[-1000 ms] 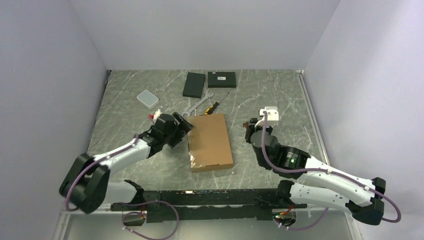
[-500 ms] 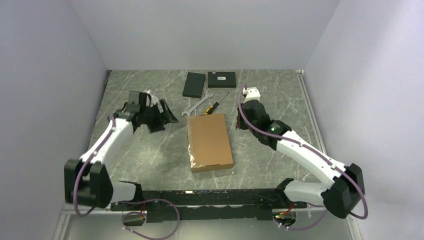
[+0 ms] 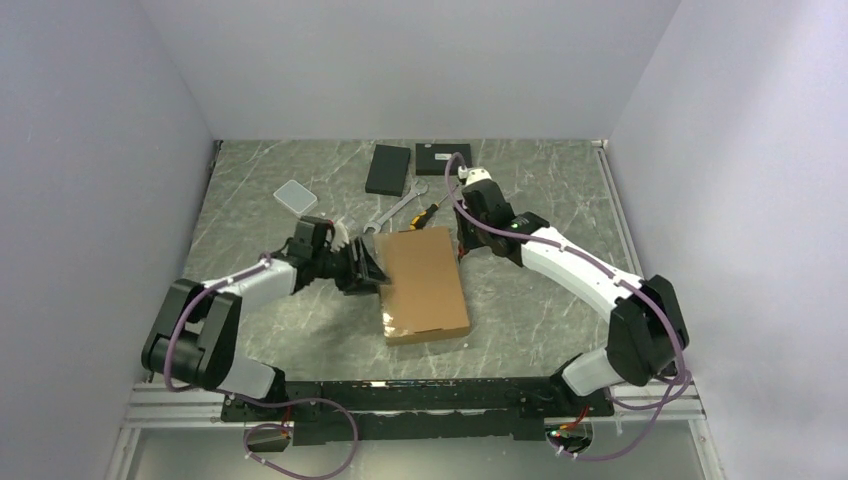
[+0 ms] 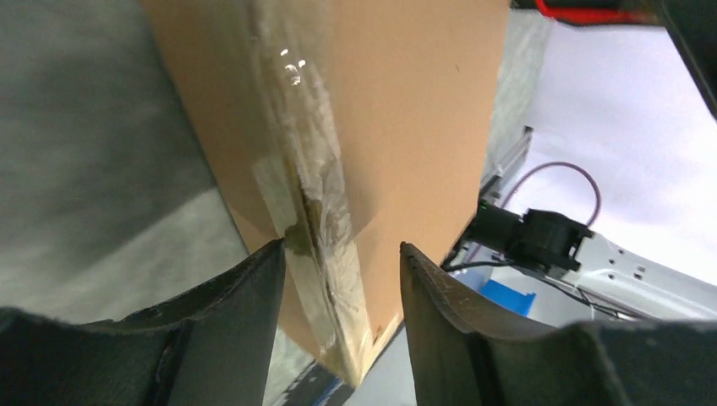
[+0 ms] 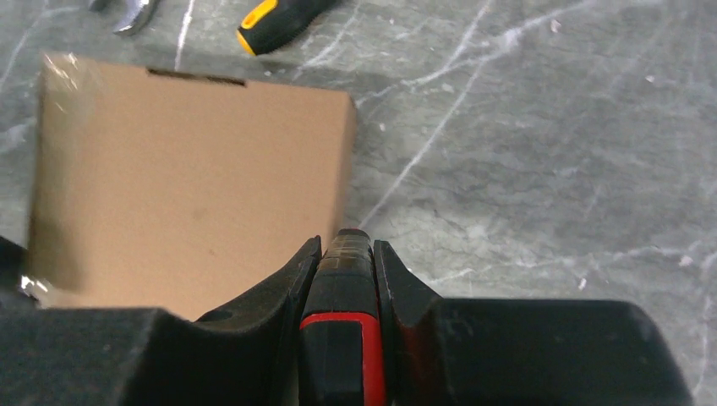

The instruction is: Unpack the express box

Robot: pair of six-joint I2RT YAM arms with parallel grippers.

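The express box (image 3: 425,285) is a flat brown cardboard mailer lying shut in the middle of the table. My left gripper (image 3: 366,272) is at its left edge. In the left wrist view the box's taped edge (image 4: 317,211) lies between my open fingers (image 4: 228,313), and the gripper (image 4: 342,254) is not clamped on it. My right gripper (image 3: 466,240) is beside the box's far right corner, shut on a black and red tool (image 5: 342,296). In the right wrist view the box (image 5: 186,178) lies ahead to the left.
Two flat black boxes (image 3: 388,170) (image 3: 444,158) lie at the back. A small white box (image 3: 295,197) is at the back left. A wrench (image 3: 395,212) and a yellow-handled screwdriver (image 3: 428,213) lie just behind the brown box.
My left arm swung out to the back left, then came in to the box's left edge. My right arm moved back and left to the box's far right corner.
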